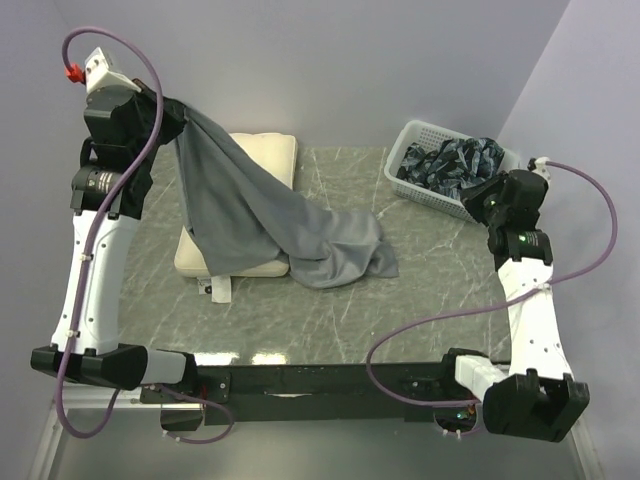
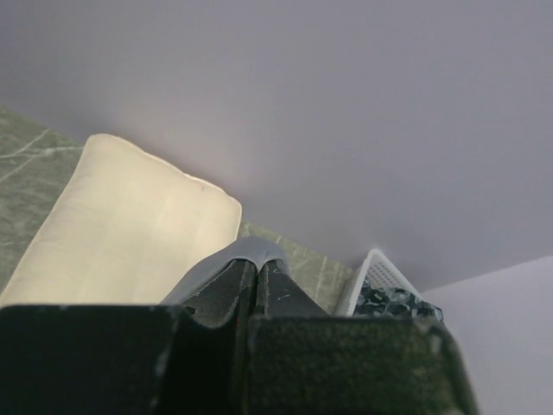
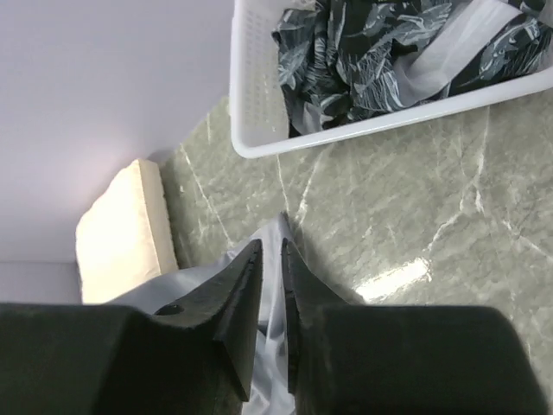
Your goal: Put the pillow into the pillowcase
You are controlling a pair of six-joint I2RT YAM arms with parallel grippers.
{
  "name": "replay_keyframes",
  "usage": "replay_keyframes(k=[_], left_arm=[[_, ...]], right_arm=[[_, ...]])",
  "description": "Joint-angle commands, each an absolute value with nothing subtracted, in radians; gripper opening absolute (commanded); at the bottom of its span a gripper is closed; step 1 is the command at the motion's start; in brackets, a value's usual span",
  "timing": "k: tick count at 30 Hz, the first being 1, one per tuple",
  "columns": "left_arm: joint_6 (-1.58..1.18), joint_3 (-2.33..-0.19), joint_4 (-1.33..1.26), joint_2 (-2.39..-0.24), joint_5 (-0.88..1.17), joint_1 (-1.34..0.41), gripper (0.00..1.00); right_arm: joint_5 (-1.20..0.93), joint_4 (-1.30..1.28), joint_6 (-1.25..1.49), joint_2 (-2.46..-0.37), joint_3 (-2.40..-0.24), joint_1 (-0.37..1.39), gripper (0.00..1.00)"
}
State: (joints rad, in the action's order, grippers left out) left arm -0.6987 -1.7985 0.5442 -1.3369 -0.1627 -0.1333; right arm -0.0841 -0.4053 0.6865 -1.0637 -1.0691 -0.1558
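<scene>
The cream pillow [image 1: 268, 152] lies flat at the table's back left, partly under the grey pillowcase [image 1: 260, 205]. My left gripper [image 1: 172, 118] is raised high over the pillow's left end and is shut on an upper edge of the pillowcase. The cloth hangs from it and trails right onto the table. In the left wrist view the grey fabric [image 2: 249, 251] wraps over the closed fingertips [image 2: 257, 264], with the pillow [image 2: 121, 225] below. My right gripper [image 1: 472, 200] hovers beside the basket with its jaws a narrow gap apart [image 3: 270, 244]. It holds nothing; the pillowcase [image 3: 164, 290] lies off to its left.
A white basket [image 1: 420, 135] of dark patterned clothes stands at the back right, close to the right arm, and shows as the basket [image 3: 251, 86] in the right wrist view. A small white tag [image 1: 220, 288] lies by the pillow's front edge. Walls close in behind and right.
</scene>
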Motion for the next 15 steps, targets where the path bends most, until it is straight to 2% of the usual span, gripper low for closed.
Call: replay_keyframes(k=[1,3,7,10,15], left_arm=[[-0.673,-1.858,0.554,-1.345,-0.083,-0.129,0.01],[-0.675,-1.833,0.555,-1.361,-0.084,-0.124,0.01],[-0.702,-1.786,0.531,-1.399,-0.071,-0.1,0.01],[-0.724,-1.775,0.522,-1.433,-0.041,-0.074,0.01],[-0.726,-1.758,0.514,-1.456,-0.04,-0.048,0.01]], right_arm=[[-0.103,-0.453,0.675,-1.017,-1.079,-0.161,0.29],[-0.159,-0.422,0.681,-1.025,-0.987,-0.138,0.29],[-0.046,-0.327,0.716,-1.055,-0.807,0.07,0.42],[-0.002,-0.234,0.765,-1.101,-0.677,0.176,0.47],[-0.002,-0.114,0.799,-1.234,-0.584,0.245,0.48]])
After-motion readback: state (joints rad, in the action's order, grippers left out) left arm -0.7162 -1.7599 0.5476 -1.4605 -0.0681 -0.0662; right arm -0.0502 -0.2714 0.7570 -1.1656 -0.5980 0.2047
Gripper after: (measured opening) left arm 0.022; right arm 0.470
